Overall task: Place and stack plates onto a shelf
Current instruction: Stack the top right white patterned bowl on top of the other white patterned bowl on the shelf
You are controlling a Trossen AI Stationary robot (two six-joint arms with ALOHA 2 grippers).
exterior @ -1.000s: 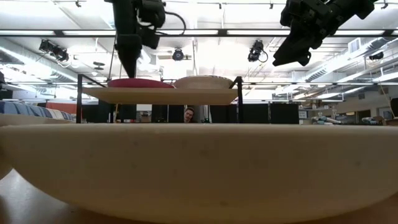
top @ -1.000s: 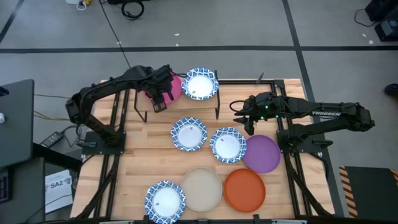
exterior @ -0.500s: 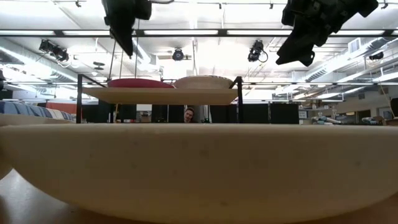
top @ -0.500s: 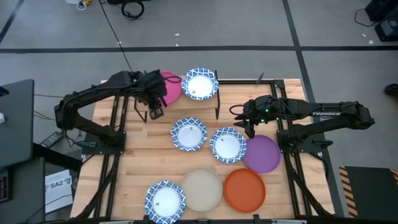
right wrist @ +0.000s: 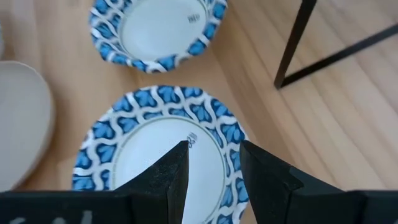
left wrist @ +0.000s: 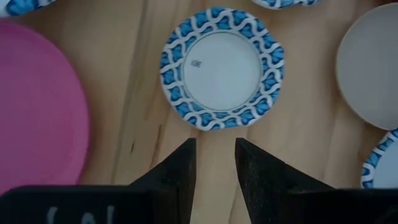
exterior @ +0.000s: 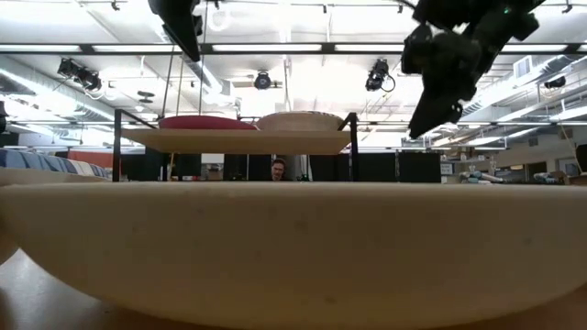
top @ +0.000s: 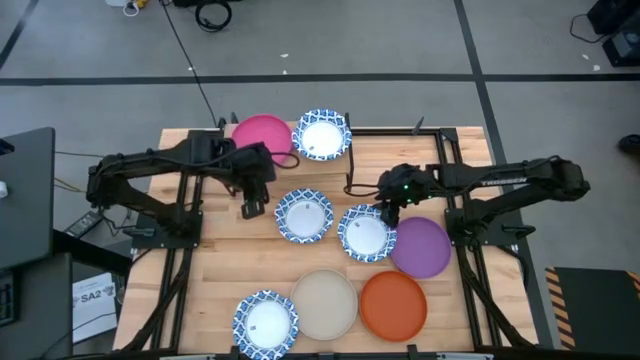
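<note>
Two plates sit on the shelf point(top: 352, 140) – the pink plate point(top: 262, 137) and a blue-rimmed plate point(top: 321, 135). Six wait on the tabletop point(top: 220, 260). The left end effector point(top: 250, 208) hovers over bare tabletop and the right end effector point(top: 388, 215) over a plate – fingers apart, holding nothing.

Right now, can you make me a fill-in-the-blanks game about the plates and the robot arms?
1. The shelf holds a blue-rimmed plate and a ____ plate.
2. The purple plate touches the ____ plate on the table.
3. The right tool hangs open over a plate with a ____ rim.
4. The number of plates lying on the table, not the shelf, is ____.

Missing words: pink; orange; blue; six
</note>
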